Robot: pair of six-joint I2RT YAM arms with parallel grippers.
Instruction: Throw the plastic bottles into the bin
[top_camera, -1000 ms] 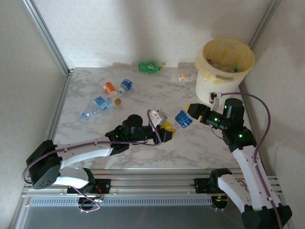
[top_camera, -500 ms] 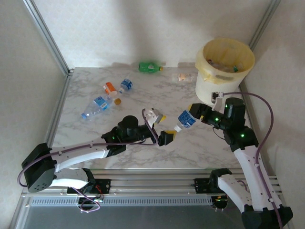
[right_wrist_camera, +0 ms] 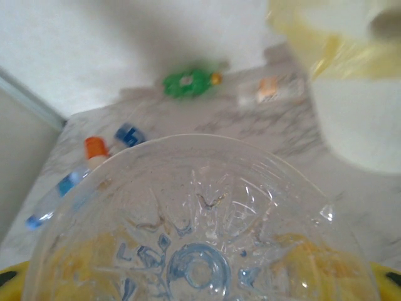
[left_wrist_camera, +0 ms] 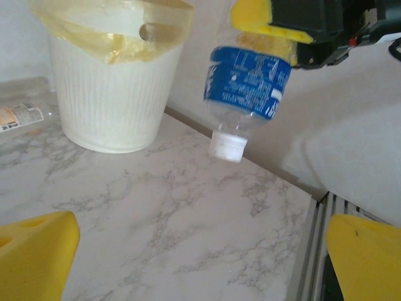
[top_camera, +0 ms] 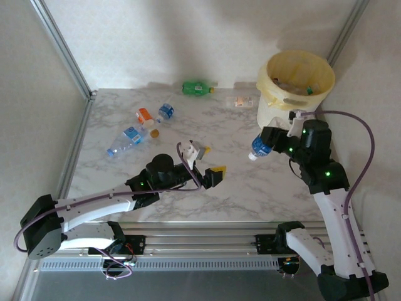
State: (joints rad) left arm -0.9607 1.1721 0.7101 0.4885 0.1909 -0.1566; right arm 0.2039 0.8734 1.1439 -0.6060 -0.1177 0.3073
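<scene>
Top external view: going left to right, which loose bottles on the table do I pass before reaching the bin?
Long blue-label bottle → orange bottle → small blue bottle → green bottle → clear bottle → bin.

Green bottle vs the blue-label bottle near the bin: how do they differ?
The green bottle lies on its side on the table; the blue-label bottle hangs cap-down in the right gripper, off the surface. The green bottle is tinted green; the blue-label bottle is clear with a white cap. Both are outside the bin.
</scene>
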